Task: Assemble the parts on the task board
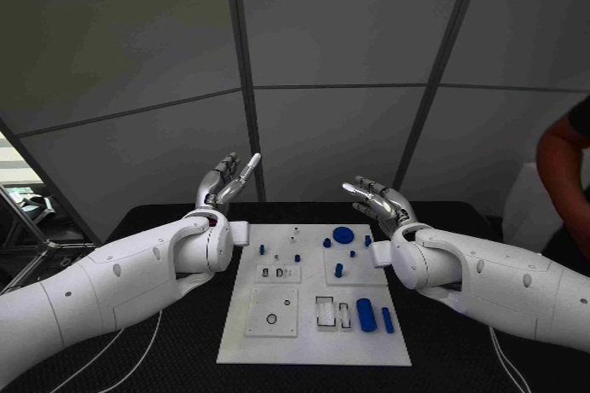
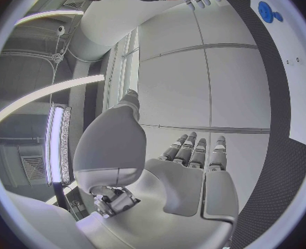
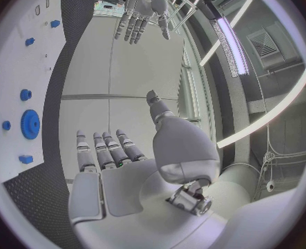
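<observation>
Left hand [image 1: 225,182] was raised above the table's far edge, fingers apart and extended, holding nothing. Right hand [image 1: 378,199] was likewise lifted, palm turned inward, fingers spread and empty. Both hung well clear of the board, one on each side of its far end.

Task board [image 1: 308,346], a white rectangular plate, lay at the middle of the black table [image 1: 160,359], long axis running from the near edge to the far edge. It carried pale rectangular sub-plates with slots and holes.

Parts: a blue gear-like disc [image 1: 343,234] near the board's far right corner, small blue pegs [image 1: 338,270] standing around it, a thicker blue cylinder [image 1: 365,314] and a slimmer blue rod [image 1: 387,320] lying toward the near right corner.

Judgement on handling: the parts looked like rigid plastic, light, smooth, likely to slip or roll under a careless touch. The lying cylinder is best pinched across its middle; the disc by its rim; the pegs by their tops. Fits are probably tight, so alignment matters more than force.
</observation>
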Tool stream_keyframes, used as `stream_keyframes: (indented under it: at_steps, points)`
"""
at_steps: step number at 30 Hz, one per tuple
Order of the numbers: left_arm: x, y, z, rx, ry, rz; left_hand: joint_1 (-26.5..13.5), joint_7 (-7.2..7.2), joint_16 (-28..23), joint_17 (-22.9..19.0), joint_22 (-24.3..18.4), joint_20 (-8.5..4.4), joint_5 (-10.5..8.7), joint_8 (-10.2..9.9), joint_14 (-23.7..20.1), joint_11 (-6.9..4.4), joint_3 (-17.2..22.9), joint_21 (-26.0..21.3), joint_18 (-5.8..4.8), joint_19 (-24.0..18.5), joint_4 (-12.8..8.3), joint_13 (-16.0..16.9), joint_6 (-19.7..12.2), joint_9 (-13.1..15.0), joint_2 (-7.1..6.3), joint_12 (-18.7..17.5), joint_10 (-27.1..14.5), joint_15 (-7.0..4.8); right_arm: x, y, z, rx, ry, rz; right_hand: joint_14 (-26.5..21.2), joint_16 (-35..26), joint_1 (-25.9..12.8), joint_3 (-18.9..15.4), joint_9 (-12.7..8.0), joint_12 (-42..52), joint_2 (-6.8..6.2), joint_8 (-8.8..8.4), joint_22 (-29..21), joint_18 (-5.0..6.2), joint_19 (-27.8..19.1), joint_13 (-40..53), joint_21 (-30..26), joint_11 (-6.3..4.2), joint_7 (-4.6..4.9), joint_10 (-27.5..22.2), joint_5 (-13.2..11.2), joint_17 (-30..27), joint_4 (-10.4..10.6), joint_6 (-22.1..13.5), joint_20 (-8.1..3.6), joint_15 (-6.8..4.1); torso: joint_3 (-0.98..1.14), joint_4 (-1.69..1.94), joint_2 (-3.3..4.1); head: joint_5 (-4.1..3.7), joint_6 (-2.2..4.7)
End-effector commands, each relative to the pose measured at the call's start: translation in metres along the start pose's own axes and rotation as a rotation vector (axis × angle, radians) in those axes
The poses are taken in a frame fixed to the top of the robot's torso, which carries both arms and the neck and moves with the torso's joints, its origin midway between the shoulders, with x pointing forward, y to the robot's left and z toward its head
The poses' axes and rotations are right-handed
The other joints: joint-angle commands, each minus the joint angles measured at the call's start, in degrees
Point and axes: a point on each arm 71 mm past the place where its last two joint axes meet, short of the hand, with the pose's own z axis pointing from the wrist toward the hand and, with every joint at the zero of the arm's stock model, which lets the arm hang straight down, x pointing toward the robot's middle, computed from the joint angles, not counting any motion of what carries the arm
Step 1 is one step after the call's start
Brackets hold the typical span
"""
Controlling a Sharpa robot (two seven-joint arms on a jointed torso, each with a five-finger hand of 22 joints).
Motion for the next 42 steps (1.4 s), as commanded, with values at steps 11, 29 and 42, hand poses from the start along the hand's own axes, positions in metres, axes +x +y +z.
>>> stream_keyframes:
  at_steps: [11, 29, 42]
  points:
    - [-0.019, -0.004, 0.001, -0.003, 0.115, -0.032, 9.85, 7.67, 10.38, 4.69, 6.93, 3.34, -0.19, 9.41, 38.61, 7.67, 5.54, 14.2, -1.04, 32.18, -3.49, 3.43, 28.81, 5.11, 10.05, 12.42, 30.84, 6.01, -0.025, 0.015, 0.011, -0.182, 0.132, -0.477, 42.34, 9.3, 17.3, 5.14, 2.39, 5.76, -0.97, 6.58, 6.81, 1.24, 30.84, 1.81, 16.29, 0.03, 3.44, 42.71, 2.36, 2.29, -3.8, 37.72, -0.77, -0.1, 0.01, -0.11, 1.3, 0.35, 0.67]
    - [-0.027, -0.023, -0.027, -0.002, 0.234, -0.009, 14.54, 6.71, 11.11, 6.45, 7.76, 1.06, 0.2, 10.68, 53.75, 5.86, 4.34, 19.29, -0.68, 43.28, -9.14, 2.72, 41.67, 5.94, 11.11, 13.14, 44.3, 4.07, -0.031, 0.058, 0.022, -0.266, 0.24, -0.926, 54.74, 8.25, 18.25, 10.9, 1.99, 1.68, -5.02, 3.62, 10.53, 0.94, 40.28, 1.74, 26.07, -2.63, 1.27, 52.06, 2.35, 2.37, -3.78, 45.22, -5.51, -4.24, 0.06, 0.16, 5.26, -0.19, 1.63]
    - [-0.01, -0.04, -0.055, 0.003, 0.318, -0.041, 14.29, 7.16, 8.1, 5.92, 6.59, 1.62, 0.21, 8.79, 52.94, 6.44, 3.13, 18.0, -0.73, 42.34, -10.11, 1.9, 41.55, 5.25, 10.95, 11.05, 44.0, 4.73, -0.012, 0.062, 0.024, -0.253, 0.279, -1.276, 70.19, 14.12, 17.44, 11.15, 1.95, 1.66, -8.32, 1.92, 18.36, 1.18, 49.7, 1.8, 40.87, -4.4, 0.31, 52.64, 2.25, 6.51, -3.73, 46.61, -9.39, -8.43, 0.0, 1.16, 9.02, -1.38, 2.34]
